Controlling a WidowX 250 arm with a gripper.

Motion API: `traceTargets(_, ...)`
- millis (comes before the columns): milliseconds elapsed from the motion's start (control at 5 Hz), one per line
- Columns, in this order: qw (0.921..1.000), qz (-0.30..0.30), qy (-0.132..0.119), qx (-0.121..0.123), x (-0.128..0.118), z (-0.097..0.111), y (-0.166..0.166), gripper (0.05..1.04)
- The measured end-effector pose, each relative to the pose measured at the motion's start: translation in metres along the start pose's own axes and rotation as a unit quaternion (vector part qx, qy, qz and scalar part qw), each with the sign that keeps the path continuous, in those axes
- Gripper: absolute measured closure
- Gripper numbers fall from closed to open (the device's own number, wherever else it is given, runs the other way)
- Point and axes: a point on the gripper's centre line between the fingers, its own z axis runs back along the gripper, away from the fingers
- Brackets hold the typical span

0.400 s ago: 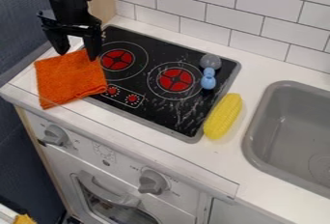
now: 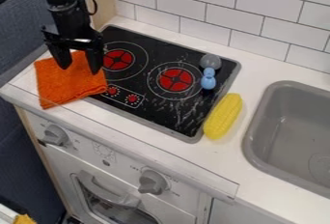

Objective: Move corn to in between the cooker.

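Note:
My gripper (image 2: 80,69) hangs at the upper left over the orange cloth, its two fingers spread apart with a gap between them. The yellow corn (image 2: 223,116) lies on the white counter, along the right edge of the black cooker (image 2: 155,56), well to the right of the gripper. Two red burners show on the cooker, a left one (image 2: 117,60) and a right one (image 2: 175,79).
An orange cloth (image 2: 71,83) covers the cooker's left edge and the counter beside it. A blue and grey toy (image 2: 208,78) lies at the cooker's right side. The grey sink (image 2: 283,146) is at the right, and a tiled wall (image 2: 235,18) stands behind.
The gripper has moved slightly down in the view over the cloth. The corn, the cloth and the toy have stayed put.

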Motion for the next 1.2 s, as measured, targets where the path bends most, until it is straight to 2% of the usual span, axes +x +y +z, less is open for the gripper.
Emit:
traceTargets(200,0.9996,-0.014,-0.024,0.004,-0.006,0.018,-0.012,0.084)
traceTargets(400,0.9986,-0.040,-0.035,-0.004,-0.016,0.028,-0.040,0.084)
traceTargets(600,0.9965,-0.073,-0.034,-0.023,-0.024,0.030,-0.084,0.084)
traceTargets(800,0.9928,-0.110,-0.038,-0.030,-0.031,0.042,-0.119,0.084)
traceTargets(1000,0.9868,-0.145,-0.038,-0.061,-0.040,0.055,-0.165,0.084)
traceTargets(1200,0.9853,-0.158,-0.028,-0.058,-0.046,0.047,-0.198,0.084)
